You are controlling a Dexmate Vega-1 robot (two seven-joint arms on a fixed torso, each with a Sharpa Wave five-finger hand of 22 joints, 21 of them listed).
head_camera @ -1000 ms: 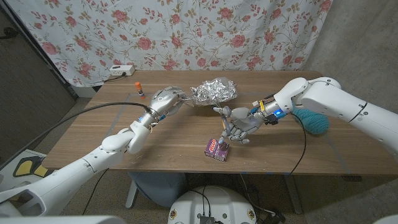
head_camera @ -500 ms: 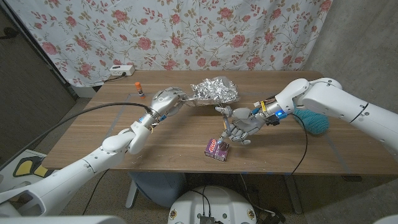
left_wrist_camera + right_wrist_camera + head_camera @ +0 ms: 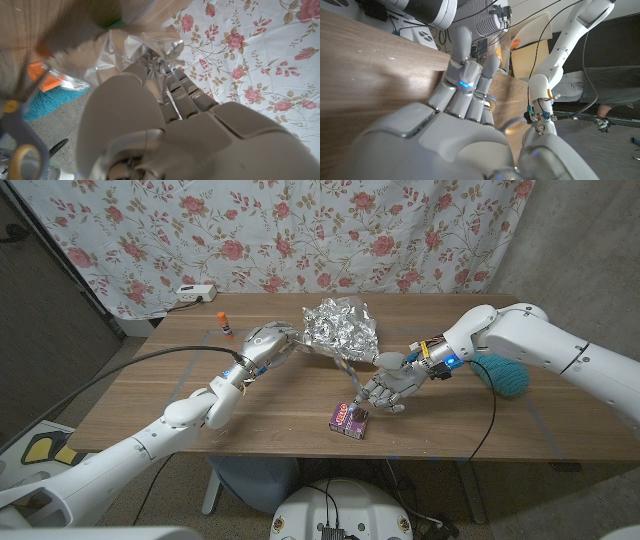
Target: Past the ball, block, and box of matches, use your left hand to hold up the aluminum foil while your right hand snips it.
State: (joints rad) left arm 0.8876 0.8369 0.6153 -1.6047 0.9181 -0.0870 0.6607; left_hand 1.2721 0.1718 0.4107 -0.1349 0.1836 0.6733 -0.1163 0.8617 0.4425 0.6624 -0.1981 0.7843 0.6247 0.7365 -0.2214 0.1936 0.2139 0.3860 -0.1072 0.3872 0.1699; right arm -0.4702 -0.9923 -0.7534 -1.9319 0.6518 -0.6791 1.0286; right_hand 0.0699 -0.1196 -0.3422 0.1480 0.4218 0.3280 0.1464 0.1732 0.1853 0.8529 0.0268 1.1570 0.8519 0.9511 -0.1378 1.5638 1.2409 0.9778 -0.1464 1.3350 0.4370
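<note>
Floral cloth point(image 3: 300, 230) is hanging behind the wooden table point(image 3: 150, 395) I am working over, with a white power strip point(image 3: 195, 293) and a glue stick point(image 3: 227, 327) sitting at its far left edge. I am holding the foil point(image 3: 338, 332) up off the table with my left hand point(image 3: 268, 343); its fingers are pinching the sheet's left edge. Foil is hanging as a crumpled, shiny silver sheet, wide at the top and tapering downward toward my right hand point(image 3: 392, 385), past the middle of the table. My right hand is hovering just below and right of the foil with fingers curled around the scissors point(image 3: 358, 380), whose grey and orange handles are pointing up at the foil's lower tip. Matchbox point(image 3: 348, 420) is lying near the front edge, just under that hand, and the teal ball point(image 3: 503, 373) is sitting behind my right forearm.

From the left wrist camera I am seeing the foil point(image 3: 120, 47) bunched against my fingers point(image 3: 185, 95), its creases sharp and bright, plus orange and grey scissor handles point(image 3: 17, 130) blurred close by and the ball point(image 3: 55, 97) beyond. From the right wrist camera I am seeing the back of my right hand point(image 3: 465, 115) with fingers point(image 3: 462, 65) together over the tabletop point(image 3: 365, 75), and my left arm point(image 3: 555, 70) stretching across.
</note>
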